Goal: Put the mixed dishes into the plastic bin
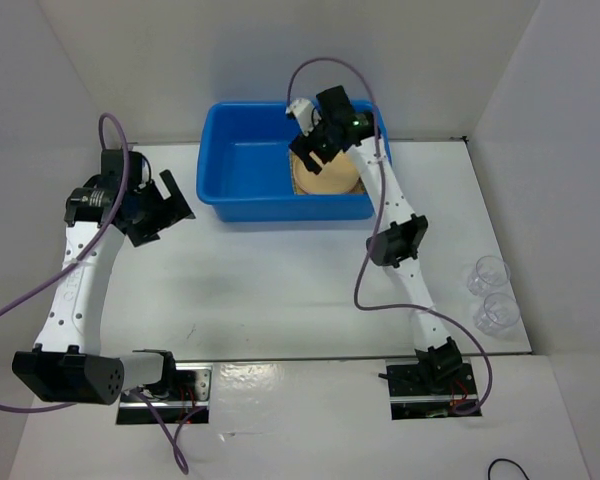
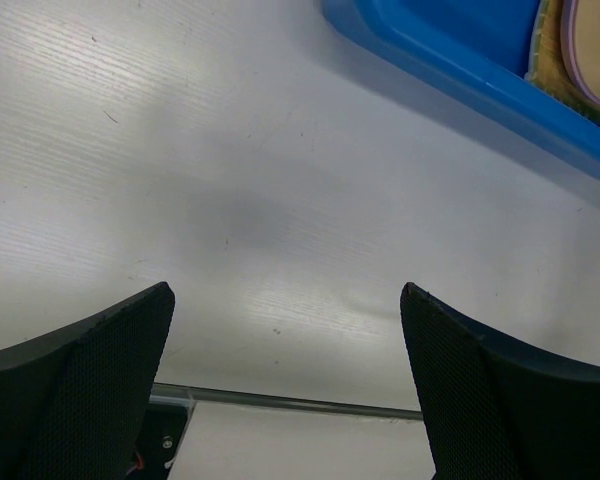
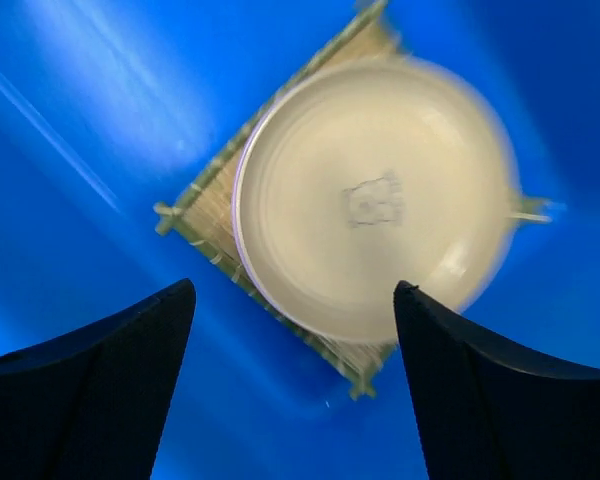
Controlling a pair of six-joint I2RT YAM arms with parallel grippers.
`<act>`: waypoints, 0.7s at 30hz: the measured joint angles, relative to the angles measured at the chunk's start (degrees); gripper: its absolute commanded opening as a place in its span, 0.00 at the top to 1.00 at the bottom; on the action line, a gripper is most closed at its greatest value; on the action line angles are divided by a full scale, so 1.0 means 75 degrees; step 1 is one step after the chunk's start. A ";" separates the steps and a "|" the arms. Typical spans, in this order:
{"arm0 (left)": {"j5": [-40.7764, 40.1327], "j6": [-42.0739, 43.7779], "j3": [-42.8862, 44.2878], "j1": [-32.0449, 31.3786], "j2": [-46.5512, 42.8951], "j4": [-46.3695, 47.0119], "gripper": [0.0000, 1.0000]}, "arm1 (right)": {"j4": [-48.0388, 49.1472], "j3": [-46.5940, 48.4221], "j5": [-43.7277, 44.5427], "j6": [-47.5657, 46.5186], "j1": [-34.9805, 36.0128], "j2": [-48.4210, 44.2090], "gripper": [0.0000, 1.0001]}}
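Hanging left of the blue bin [image 1: 245,170], the left pincer [image 2: 285,290] gapes empty. Inside the bin a blurred tan plate [image 3: 375,200] hides most of the woven mat [image 3: 205,215], the right pincer [image 3: 292,287] released above it. Two clear cups [image 1: 490,275] stand right of the bin.

- The overhead camera sits above and behind both arm bases, looking steeply down, far enough back to take in the whole counter [image 1: 280,280] and the blue bin [image 1: 245,165].
- The left wrist camera looks out between its jaws, high over the counter, with the bin's wall beyond them.
- The right wrist camera faces straight down between its jaws, close over the round plate [image 3: 375,210] and mat [image 3: 205,215].
- All three views share the bin.
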 measured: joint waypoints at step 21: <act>0.0898 0.0656 -0.0994 -0.0020 -0.0440 0.1647 0.00 | 0.1183 -1.1721 0.2028 0.1807 -0.3561 -0.9087 0.04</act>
